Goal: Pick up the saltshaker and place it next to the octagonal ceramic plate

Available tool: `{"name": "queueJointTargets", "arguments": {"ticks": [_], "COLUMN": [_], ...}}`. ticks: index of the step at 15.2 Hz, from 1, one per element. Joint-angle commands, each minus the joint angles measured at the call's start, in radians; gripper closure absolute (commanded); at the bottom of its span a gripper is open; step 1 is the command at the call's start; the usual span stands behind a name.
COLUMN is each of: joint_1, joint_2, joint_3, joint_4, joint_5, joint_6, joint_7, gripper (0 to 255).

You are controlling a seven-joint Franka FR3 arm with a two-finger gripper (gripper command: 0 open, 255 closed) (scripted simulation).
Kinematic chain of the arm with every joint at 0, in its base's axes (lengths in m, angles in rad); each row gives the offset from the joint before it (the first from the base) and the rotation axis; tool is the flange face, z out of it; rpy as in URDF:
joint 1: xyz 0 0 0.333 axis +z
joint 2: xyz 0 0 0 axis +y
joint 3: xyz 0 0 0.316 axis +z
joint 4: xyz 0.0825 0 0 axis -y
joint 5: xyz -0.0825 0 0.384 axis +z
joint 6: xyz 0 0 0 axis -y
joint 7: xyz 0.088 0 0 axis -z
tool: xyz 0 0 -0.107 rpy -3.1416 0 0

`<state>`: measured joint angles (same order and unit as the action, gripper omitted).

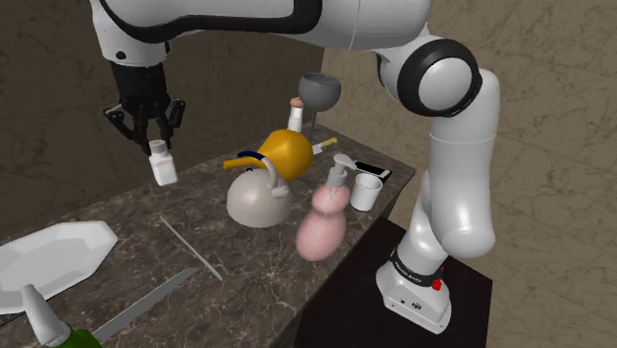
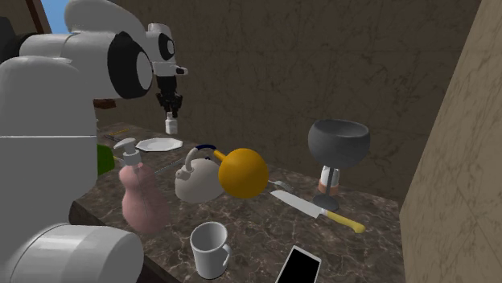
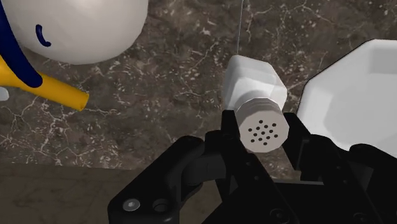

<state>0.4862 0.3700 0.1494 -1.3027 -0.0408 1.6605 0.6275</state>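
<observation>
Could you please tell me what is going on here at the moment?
The arm's black gripper is clasping a white saltshaker by its cap end and holds it in the air above the dark marble counter. The shaker hangs between the pale kettle and the white octagonal plate, which lies toward the shoulder view's lower left. It is not yet set down beside the plate.
</observation>
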Motion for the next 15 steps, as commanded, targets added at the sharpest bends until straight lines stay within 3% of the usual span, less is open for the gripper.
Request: {"name": "queueJointTargets", "arguments": {"ticks": [1,6,8,15], "joint_1": [0.029,0.118,0.171,0.158], "joint_2": [0.028,0.142,0.224,0.188], "joint_3": [0.011,0.033,0.041,0.041], "joint_4": [0.040,0.214,0.346,0.191], "joint_5": [-0.008,-0.034,-0.051,-0.045], "joint_6": [-0.012,-0.073,-0.124,-0.005], "joint_7": [0.039,0.138,0.184,0.186], "gripper": [255,255,255,255]}}
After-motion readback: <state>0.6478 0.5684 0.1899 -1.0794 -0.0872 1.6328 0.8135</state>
